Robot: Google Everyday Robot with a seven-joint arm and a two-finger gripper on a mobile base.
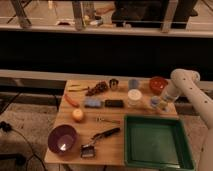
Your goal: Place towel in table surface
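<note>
The counter (118, 142), a light tan wooden top, is seen filling the lower middle of the frame. The end effector (161, 106) is found at the right edge of the counter, hanging from the white arm (187, 87) that bends in from the right border. Whether it is released or clenched cannot be told.

The towel (154, 102), a small pale blue-grey patch, is seen right at the end effector, just right of the white cup (134, 97); whether it is gripped or lying on the wood cannot be told.

Along the back edge a red bowl (158, 84) and a small metal cup (114, 84) are noted. The lower right corner is taken up by the green tray (156, 161), its rim close to the counter's right and front edges. A purple bowl (62, 138) sits near the front left corner, an orange fruit (77, 115) behind it.

A thin utensil is seen in mid-counter, between the orange fruit and the green tray.
</note>
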